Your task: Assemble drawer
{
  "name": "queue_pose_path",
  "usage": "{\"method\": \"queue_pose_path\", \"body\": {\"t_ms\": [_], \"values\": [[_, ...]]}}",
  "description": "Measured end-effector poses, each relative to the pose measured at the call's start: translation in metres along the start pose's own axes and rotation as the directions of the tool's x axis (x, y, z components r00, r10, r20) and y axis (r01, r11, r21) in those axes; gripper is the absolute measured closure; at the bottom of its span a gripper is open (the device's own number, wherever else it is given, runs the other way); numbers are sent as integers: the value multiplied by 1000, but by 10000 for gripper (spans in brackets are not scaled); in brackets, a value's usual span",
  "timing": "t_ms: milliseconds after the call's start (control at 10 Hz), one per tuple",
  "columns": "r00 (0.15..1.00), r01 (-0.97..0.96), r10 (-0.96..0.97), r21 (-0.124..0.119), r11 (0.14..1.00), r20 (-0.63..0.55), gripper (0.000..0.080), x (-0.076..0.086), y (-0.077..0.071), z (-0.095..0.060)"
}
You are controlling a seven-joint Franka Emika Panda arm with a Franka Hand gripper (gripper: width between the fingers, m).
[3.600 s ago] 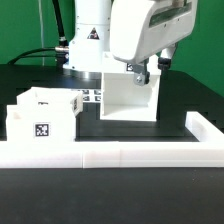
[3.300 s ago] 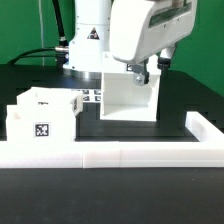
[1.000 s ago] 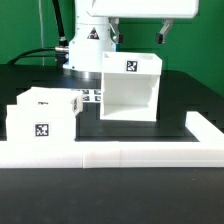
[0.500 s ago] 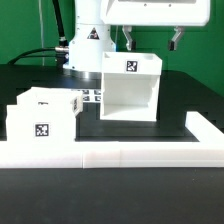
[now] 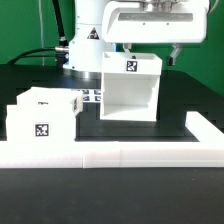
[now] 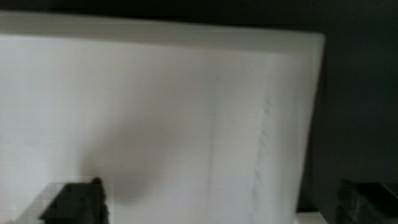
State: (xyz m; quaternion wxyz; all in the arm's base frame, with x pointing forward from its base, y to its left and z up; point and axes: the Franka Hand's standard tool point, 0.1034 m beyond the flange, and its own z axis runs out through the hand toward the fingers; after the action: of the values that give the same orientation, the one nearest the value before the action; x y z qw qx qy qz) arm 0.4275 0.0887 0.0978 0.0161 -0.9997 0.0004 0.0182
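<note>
The drawer's larger casing (image 5: 130,88) stands upright in the middle of the table, its open side toward the camera and a square marker on its top front edge. The small open-topped box (image 5: 42,118) sits apart at the exterior view's left, marker on its front. My gripper (image 5: 152,50) hangs just above the casing, open wide, one finger (image 5: 128,46) at each side of the casing's right wall, holding nothing. In the wrist view the casing's white surface (image 6: 178,110) fills the picture between the dark fingertips (image 6: 75,200), and the gripper (image 6: 219,205) is open.
The long low white border wall (image 5: 110,153) runs along the front and turns back at the exterior view's right (image 5: 205,127). The marker board (image 5: 90,97) lies between the box and the casing. The robot base (image 5: 88,45) stands behind.
The gripper was low at the casing's right wall, then rose clear. It has since come back down over the casing's top with its fingers spread to either side of the right wall.
</note>
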Motion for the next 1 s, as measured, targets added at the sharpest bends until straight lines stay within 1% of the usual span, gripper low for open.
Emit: {"method": "queue_pose_path", "body": {"t_ms": [100,200,300,400,500,600,700,800,1000], "values": [[1000,2,-2,0,1000,0,150,0,1,0],[1000,4,-4,0,1000,0,260,0,2,0],[1000,4,-4,0,1000,0,412,0,2,0],[1000,5,-5,0,1000,1,412,0,2,1],[1000,5,-5,0,1000,1,585,0,2,1],[1000,5,-5,0,1000,1,738,0,2,1],[1000,5,-5,0,1000,1,738,0,2,0],[1000,5,-5,0,1000,1,763,0,2,1],[1000,5,-5,0,1000,1,763,0,2,1]]}}
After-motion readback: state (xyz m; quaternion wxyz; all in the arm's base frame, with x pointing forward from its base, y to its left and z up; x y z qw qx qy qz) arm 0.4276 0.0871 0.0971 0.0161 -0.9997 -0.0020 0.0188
